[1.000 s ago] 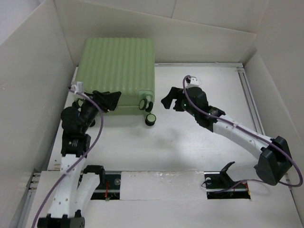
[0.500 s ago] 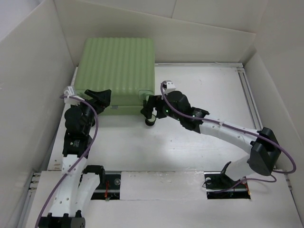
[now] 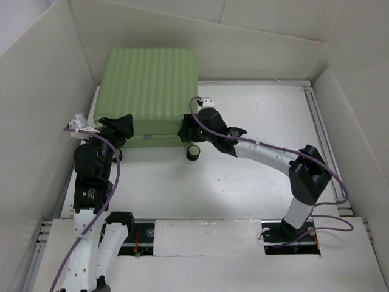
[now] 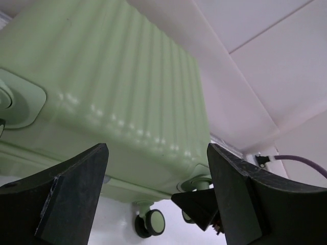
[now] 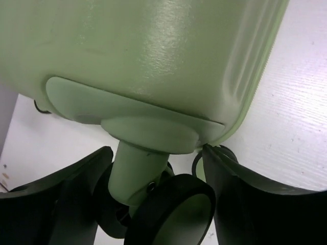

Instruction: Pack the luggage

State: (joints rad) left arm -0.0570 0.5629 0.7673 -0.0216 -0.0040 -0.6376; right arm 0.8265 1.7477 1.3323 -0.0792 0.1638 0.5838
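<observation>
White table [image 3: 243, 176], plain white panel walls [image 3: 255, 42], metal rail [image 3: 322, 128] right edge.

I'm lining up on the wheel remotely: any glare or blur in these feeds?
Top external: even soft light, luggage sharp, mild sheen on the table. Left wrist: crisp, small highlights on the ribs. Right wrist: caster wheel close and slightly soft, glare on the shell above.

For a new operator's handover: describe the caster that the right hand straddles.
Find the pale green ribbed luggage at the table's far left. At its near right corner, one caster on a green stem sits between the right hand's fingers; the neighbouring wheel stands free, outside them.
</observation>
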